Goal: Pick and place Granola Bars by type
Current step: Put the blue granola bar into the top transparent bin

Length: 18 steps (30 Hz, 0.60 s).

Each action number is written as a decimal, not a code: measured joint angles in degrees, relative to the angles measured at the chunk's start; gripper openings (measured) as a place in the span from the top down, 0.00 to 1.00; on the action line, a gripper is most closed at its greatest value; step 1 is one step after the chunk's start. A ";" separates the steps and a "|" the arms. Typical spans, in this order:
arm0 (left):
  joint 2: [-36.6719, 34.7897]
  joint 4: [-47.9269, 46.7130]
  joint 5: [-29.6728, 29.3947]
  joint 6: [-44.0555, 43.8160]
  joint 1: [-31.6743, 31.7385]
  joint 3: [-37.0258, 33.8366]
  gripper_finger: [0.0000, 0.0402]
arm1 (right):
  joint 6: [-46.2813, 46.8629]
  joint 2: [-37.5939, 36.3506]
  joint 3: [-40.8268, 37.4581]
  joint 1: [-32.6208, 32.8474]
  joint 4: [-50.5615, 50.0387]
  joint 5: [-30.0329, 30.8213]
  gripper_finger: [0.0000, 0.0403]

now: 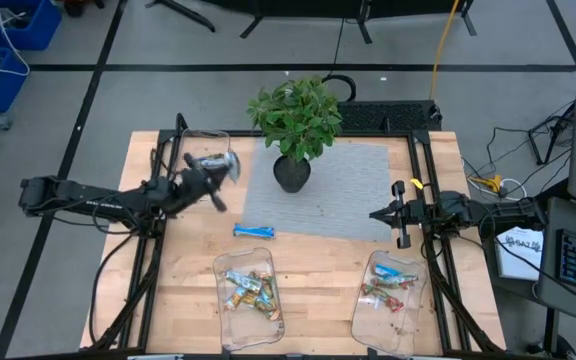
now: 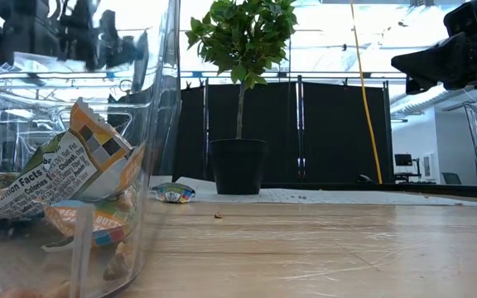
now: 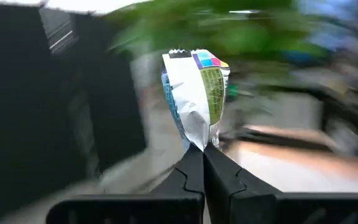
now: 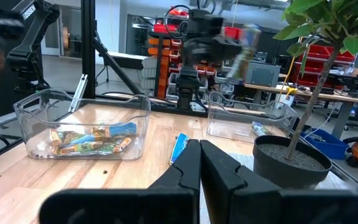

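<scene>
Left gripper [image 3: 202,163] clamped on a granola bar [image 3: 196,96] beside the potted plant [image 1: 296,125], right gripper [image 1: 376,213] pinched together, empty, blue-white bar [image 1: 253,232] lying on the table between them

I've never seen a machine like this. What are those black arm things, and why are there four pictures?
They are two robot arms sorting snack bars. One camera looks down from above, one sits at table height, and one rides on each wrist. The left gripper is pinched shut on a granola bar held above the table. The right gripper is shut and empty. One blue bar lies on the wooden table, near a potted plant. Three clear trays hold more bars.
</scene>
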 joint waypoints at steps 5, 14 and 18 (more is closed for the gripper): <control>-2.89 -10.91 1.48 -31.54 4.92 0.00 0.99 | -0.01 0.01 0.01 0.00 -0.01 0.00 1.00; -3.55 -14.18 28.33 -45.69 14.19 0.00 0.99 | 0.00 0.02 0.02 0.00 -0.02 0.00 1.00; -3.59 -10.19 29.78 -43.68 18.65 0.02 0.99 | 0.00 0.00 0.01 0.00 -0.02 0.00 1.00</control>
